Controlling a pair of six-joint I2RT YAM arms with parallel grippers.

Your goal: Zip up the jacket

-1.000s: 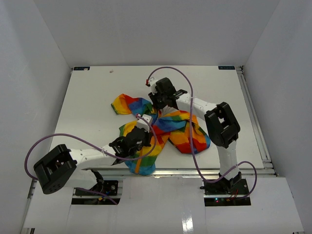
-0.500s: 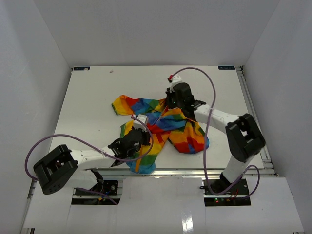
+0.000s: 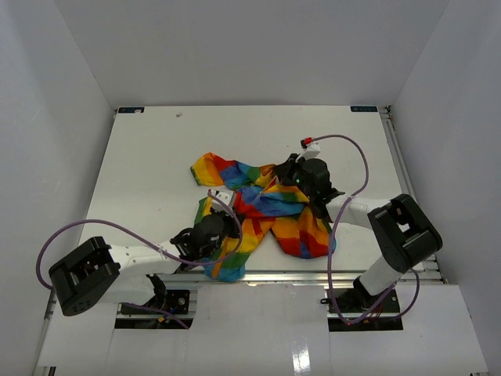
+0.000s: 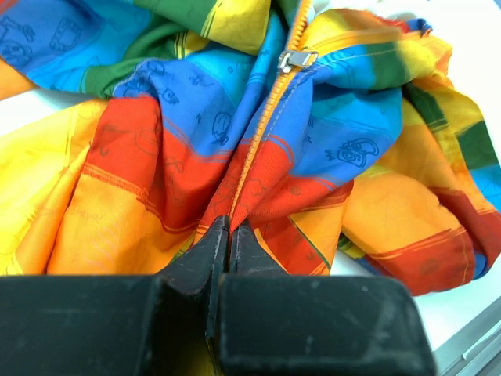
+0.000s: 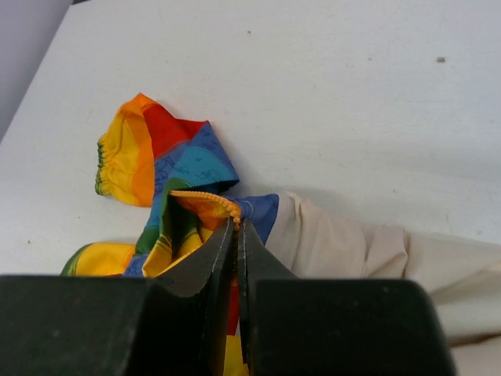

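Observation:
The rainbow jacket (image 3: 270, 213) lies crumpled in the middle of the table, one sleeve reaching up and left. My left gripper (image 3: 225, 228) is at its lower left part, shut on the fabric. In the left wrist view the left gripper (image 4: 229, 227) pinches the red fold at the bottom of the orange zipper line (image 4: 262, 129), with the metal slider (image 4: 295, 59) farther up it. My right gripper (image 3: 283, 177) is at the jacket's upper edge. In the right wrist view the right gripper (image 5: 236, 225) is shut on the end of the orange zipper teeth, beside cream lining (image 5: 337, 243).
The white table (image 3: 149, 157) is walled on three sides by white panels. A metal rail (image 3: 407, 180) runs along its right edge. A purple cable (image 3: 348, 153) loops over the right arm and another (image 3: 94, 231) trails from the left arm.
My right gripper closed on the zipper end and moved right and higher, dragging the jacket's upper part and sleeve rightward. The left arm shifted slightly nearer, still shut on the fabric.

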